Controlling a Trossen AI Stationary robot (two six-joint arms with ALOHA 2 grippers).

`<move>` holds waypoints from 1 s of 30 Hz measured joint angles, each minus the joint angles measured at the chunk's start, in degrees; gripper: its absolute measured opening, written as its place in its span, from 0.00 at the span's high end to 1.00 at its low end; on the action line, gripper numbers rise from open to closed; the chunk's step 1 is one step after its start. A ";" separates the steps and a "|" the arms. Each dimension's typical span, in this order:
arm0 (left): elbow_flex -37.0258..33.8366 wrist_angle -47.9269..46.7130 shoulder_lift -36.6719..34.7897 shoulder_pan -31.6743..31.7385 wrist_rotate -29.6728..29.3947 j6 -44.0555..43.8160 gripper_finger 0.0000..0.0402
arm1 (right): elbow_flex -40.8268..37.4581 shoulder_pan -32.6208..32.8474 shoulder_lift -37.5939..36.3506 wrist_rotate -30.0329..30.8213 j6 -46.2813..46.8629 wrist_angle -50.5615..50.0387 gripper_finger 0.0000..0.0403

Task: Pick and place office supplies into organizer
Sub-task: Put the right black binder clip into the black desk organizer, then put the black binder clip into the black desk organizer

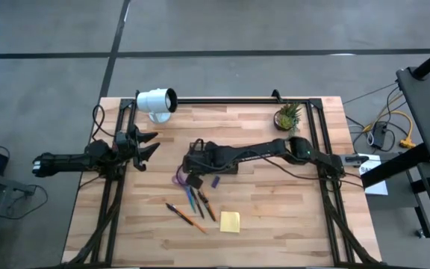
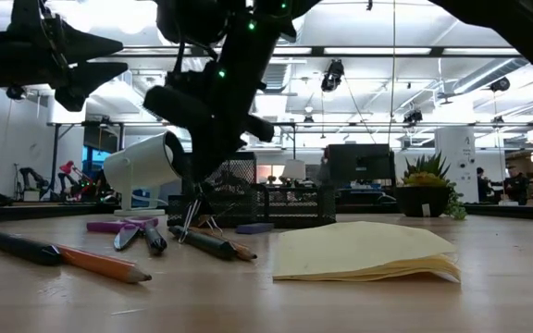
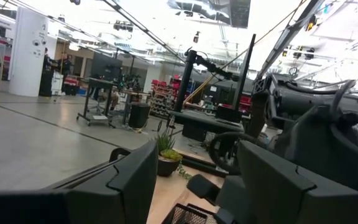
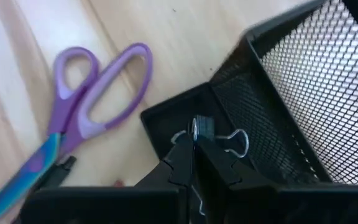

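i am holding my right gripper (image 4: 194,146) pinched shut on a small binder clip (image 4: 211,138), its wire loops sticking out to either side of my fingertips. the clip is hanging directly over a low compartment of the organizer (image 4: 303,81), with the taller mesh section rising just beside it, so the drop i am judging next is straight down rather than sideways. in the high view the organizer (image 1: 209,159) is sitting mid-table under my right gripper (image 1: 194,166), and my left gripper (image 1: 146,143) is waiting well apart at the left edge with its fingers spread wide and nothing in them (so the right arm is plainly the nearer one). the scissors (image 4: 86,115) are lying just beside the tray, handles toward it and blades pointing away. the pens (image 1: 194,203) and the sticky-note pad (image 1: 230,221) are lying toward the front of the table. my own fingers are covering the clip's body, so i cannot make out its colour or whether it is touching the tray floor.
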 joint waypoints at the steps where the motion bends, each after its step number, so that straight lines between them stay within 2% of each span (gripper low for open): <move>1: 0.00 -0.04 -0.02 0.00 -0.01 -0.01 0.48 | -0.31 -0.17 0.00 -0.03 -0.11 0.07 0.98; 6: 0.01 -0.09 0.00 0.00 -0.02 0.01 0.48 | -1.26 -0.48 0.00 0.20 -0.35 0.39 0.97; 9: 0.01 -0.09 0.00 0.00 0.00 -0.01 0.48 | -1.33 -0.48 0.00 0.24 -0.35 0.52 0.93; 17: -0.01 -0.07 0.00 0.00 0.00 -0.01 0.48 | -0.60 0.07 -0.53 -1.06 -0.97 -2.45 0.67; 21: 0.01 -0.03 -0.01 0.00 0.00 -0.01 0.48 | 1.91 2.02 -0.98 -1.20 -7.18 -4.63 0.57; 26: 0.01 0.04 0.02 0.00 -0.01 0.01 0.48 | 3.48 4.12 -1.05 -6.14 -12.53 -6.75 0.52; 30: 0.01 -0.01 0.00 0.00 -0.02 0.00 0.48 | 3.74 7.28 -1.07 -9.10 -13.04 -8.70 0.52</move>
